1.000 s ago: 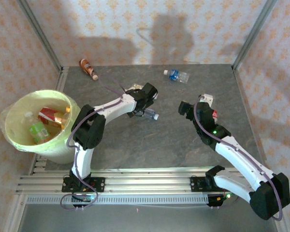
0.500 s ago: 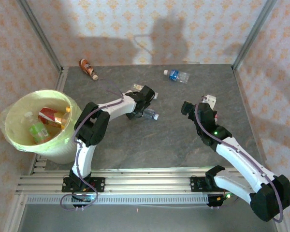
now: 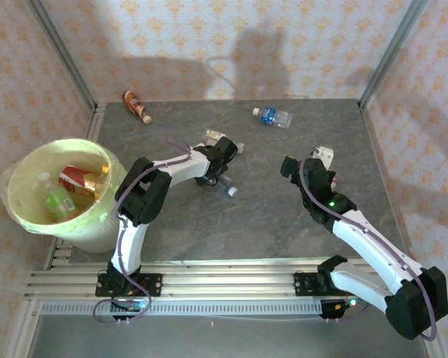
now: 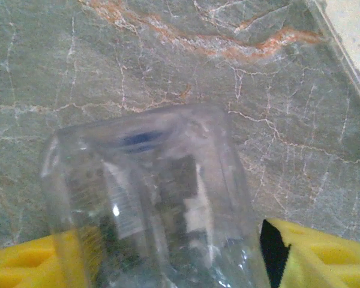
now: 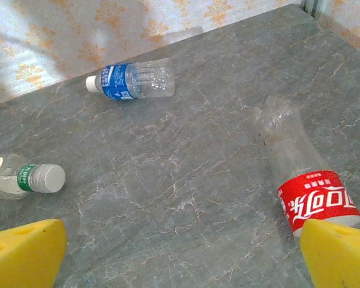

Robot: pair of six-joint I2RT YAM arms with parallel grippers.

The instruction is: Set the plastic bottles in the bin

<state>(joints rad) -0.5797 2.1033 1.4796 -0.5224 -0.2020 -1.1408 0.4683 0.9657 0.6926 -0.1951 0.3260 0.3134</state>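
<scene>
Clear bottle (image 4: 150, 198) is between the fingers of my left gripper (image 4: 168, 264), the yellow pads still closing on both its sides. Half a second ago it lay flat near the middle of the table (image 3: 269, 224) with its cap pointing toward the right edge. Now, seen from above, the cap has swung toward the near edge and the body has turned with my wrist. I take that to mean the closing fingers have turned it. I judge that the lift and the carry to the bin (image 3: 97, 231), which stands off the table's left edge near the near-left corner, can follow once the grip has closed.

My right gripper (image 5: 180, 237) hangs with its fingers spread wide and nothing between them.

I count five bottles outside the bin:
- the clear bottle I am closing on
- a white-capped bottle (image 5: 24, 178) just beyond it
- a blue-labelled bottle (image 5: 132, 79) near the far edge
- an orange bottle (image 3: 137, 106) at the far-left corner
- a red-labelled bottle (image 5: 303, 171) toward the right edge, beside my right finger

Inside the bin I make out a red-and-yellow bottle (image 3: 78, 179) and a green bottle (image 3: 57, 203). I cannot tell whether more lie there.
</scene>
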